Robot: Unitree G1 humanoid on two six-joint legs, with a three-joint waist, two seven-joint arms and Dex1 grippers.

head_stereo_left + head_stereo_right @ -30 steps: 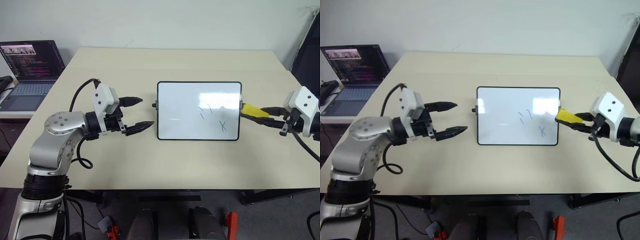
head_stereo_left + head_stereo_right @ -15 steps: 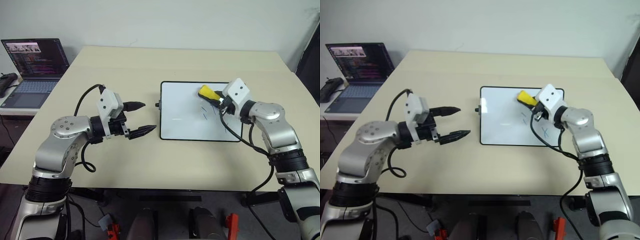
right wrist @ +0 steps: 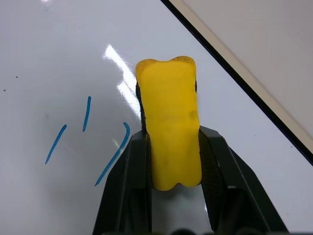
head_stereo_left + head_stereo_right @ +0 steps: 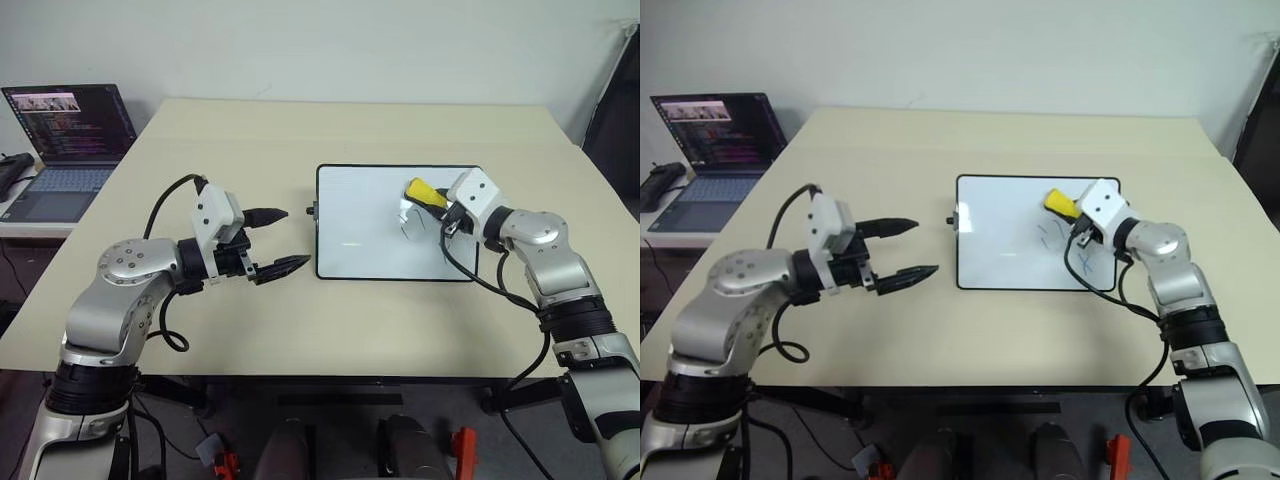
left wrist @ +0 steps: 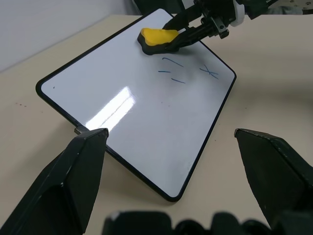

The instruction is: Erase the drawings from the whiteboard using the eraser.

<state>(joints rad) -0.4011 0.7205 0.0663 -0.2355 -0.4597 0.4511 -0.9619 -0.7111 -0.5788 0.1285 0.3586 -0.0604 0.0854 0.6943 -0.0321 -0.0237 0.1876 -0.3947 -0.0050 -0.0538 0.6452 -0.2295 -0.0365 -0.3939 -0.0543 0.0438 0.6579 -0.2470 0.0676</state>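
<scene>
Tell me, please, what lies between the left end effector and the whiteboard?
Only bare table: in the left eye view, the open left end effector stands apart from the whiteboard.

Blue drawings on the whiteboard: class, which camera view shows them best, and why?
The left wrist view: the drawings lie unobstructed on the whiteboard, short strokes and an X together. The right wrist view gives the strokes large beside the eraser, without the X. In both eye views they are tiny, partly behind the right claw.
</scene>
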